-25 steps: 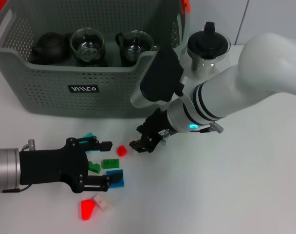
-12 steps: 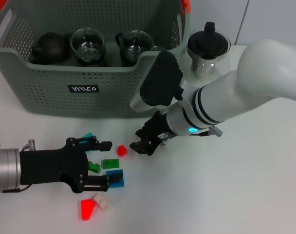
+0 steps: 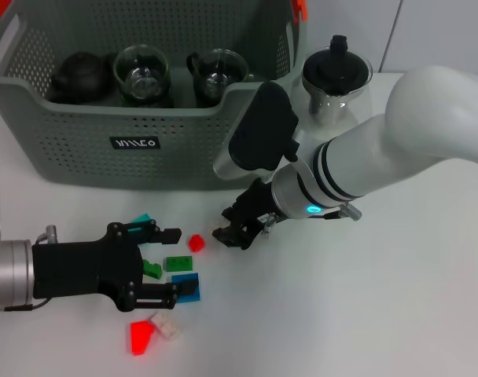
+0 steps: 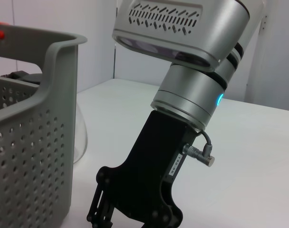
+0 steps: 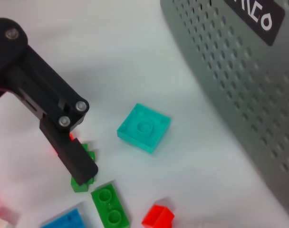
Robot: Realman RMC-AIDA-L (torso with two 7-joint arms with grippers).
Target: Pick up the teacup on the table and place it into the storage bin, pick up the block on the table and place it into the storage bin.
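The right gripper (image 3: 229,233), jaws parted and empty, is held low beside the small red plastic block (image 3: 196,243) for grasping; the left gripper (image 3: 170,265) is held open over the scattered blocks.

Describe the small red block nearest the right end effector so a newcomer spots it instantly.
Start at the storage bin, then drop to the scatter of blocks on the table in front of it. The small red block lies just left of the right end effector, apart from the bigger red block lower down.

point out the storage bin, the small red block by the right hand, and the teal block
storage bin (image 3: 90,126), head view, on its perforated front wall above the label
small red block (image 3: 196,243), head view, on its top face
teal block (image 5: 144,128), right wrist view, on its studded top face
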